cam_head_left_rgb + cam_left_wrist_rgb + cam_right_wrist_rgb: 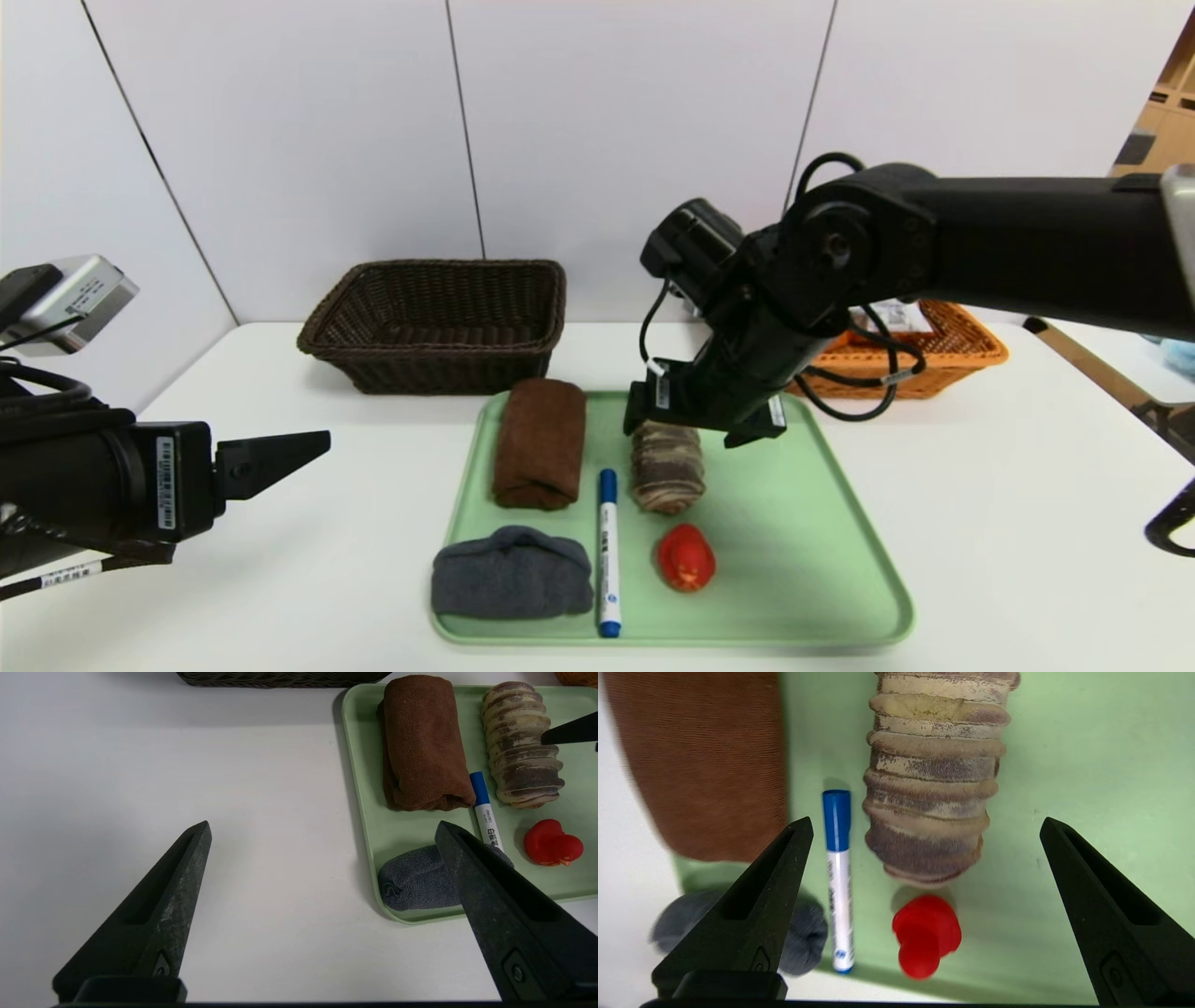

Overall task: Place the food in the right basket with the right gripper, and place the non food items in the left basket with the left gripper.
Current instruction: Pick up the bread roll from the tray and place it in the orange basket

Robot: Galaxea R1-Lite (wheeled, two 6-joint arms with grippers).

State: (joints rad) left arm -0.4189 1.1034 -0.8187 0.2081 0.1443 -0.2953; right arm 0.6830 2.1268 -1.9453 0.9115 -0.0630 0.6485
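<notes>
A marbled bread roll (666, 466) lies on the green tray (822, 560), with a rolled brown towel (541, 441), a white marker with blue cap (607, 551), a folded grey cloth (513, 572) and a small red toy (685, 557). My right gripper (702, 425) is open just above the roll's far end; the roll (931, 779) lies between its jaws. My left gripper (313, 448) is open and empty over the table left of the tray. The dark brown left basket (439, 322) is empty. The orange right basket (920, 350) holds a white-printed bag (901, 315), partly hidden by my arm.
The tray sits at the middle front of the white table (1027, 523). Both baskets stand at the back by the white wall. In the left wrist view the tray edge (362, 826) lies beside bare table.
</notes>
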